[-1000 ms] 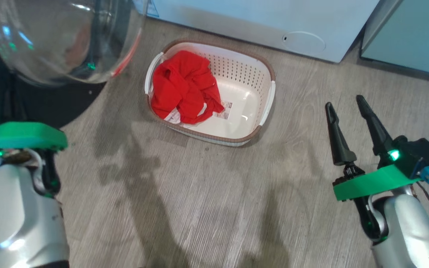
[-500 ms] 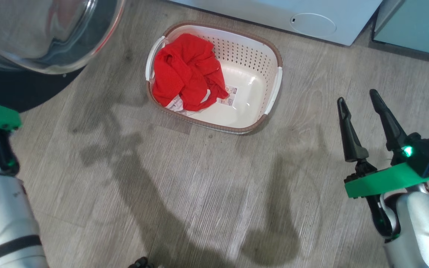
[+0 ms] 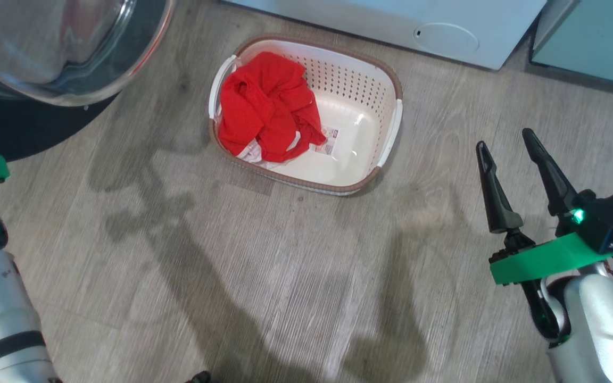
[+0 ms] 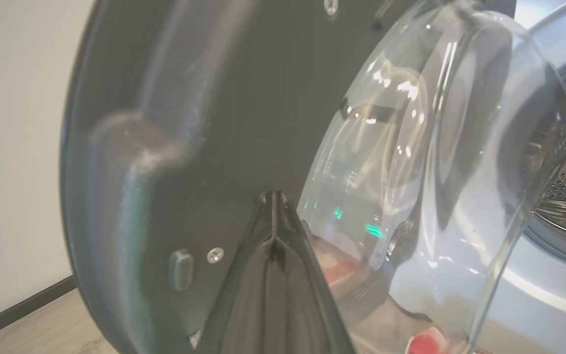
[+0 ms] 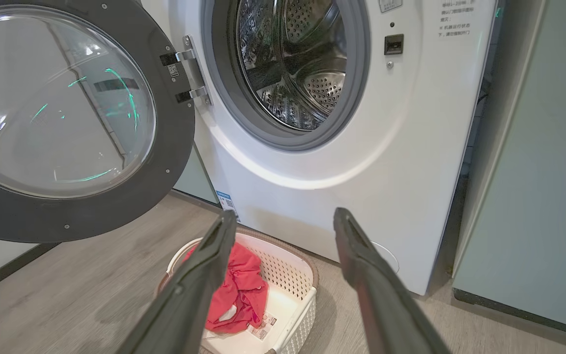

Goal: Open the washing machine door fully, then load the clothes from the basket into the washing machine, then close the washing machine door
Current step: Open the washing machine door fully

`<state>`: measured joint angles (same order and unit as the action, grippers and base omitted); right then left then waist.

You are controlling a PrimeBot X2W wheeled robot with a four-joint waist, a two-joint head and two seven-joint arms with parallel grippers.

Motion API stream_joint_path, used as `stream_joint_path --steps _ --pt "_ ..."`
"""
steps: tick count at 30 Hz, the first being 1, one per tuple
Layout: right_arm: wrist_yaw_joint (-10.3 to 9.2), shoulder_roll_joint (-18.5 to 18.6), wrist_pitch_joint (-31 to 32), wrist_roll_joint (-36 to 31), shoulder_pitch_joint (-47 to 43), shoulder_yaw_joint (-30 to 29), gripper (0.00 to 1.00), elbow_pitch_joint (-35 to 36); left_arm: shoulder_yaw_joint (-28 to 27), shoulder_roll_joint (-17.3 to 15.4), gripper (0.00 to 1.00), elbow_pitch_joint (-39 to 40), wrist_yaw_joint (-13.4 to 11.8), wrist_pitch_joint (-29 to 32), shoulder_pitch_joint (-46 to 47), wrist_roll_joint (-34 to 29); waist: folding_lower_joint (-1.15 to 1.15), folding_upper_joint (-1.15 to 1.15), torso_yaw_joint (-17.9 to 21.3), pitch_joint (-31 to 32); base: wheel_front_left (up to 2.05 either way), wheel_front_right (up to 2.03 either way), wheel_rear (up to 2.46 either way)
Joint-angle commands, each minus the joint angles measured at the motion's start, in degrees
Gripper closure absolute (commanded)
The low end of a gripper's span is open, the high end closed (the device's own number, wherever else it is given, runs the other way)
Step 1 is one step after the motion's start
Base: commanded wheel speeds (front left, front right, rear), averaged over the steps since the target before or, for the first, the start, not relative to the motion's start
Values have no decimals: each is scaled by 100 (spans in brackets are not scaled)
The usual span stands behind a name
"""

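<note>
Head view has shifted, clothes (image 3: pixel 266 106) still heaped in the basket (image 3: pixel 390 133)

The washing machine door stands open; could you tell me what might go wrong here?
The shut left gripper sits close to the washing machine door; it could slip onto the window. The white piece lies under the red clothes in the basket; a grab by the open right gripper might leave it behind.

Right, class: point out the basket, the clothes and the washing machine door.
basket (image 3: pixel 349 80): head view, perforated far wall.
clothes (image 3: pixel 264 106): head view, middle of the red fabric.
washing machine door (image 5: pixel 81 219): right wrist view, black rim below the window.
</note>
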<state>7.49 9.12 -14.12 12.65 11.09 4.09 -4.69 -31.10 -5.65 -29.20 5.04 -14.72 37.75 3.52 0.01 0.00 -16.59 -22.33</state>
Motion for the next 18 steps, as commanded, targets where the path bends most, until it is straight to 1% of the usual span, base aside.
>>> stream_joint_path --steps 1,5,11,18 --pt "0 15 -5 14 -32 145 0 146 -79 -264 100 208 35 -28 -37 -84 -1 0 -5 64 0 0 0" --pt "0 -77 -29 30 -25 140 0 52 80 -160 100 314 96 -28 -231 -180 -1 0 8 275 0 0 0" --pt "0 -220 -67 90 8 169 0 -119 365 22 100 573 168 -28 -669 -213 -1 0 159 691 0 0 0" --pt "0 -382 -84 159 -35 225 0 -280 658 167 100 978 216 -28 -1266 -107 -1 0 483 1283 0 0 0"
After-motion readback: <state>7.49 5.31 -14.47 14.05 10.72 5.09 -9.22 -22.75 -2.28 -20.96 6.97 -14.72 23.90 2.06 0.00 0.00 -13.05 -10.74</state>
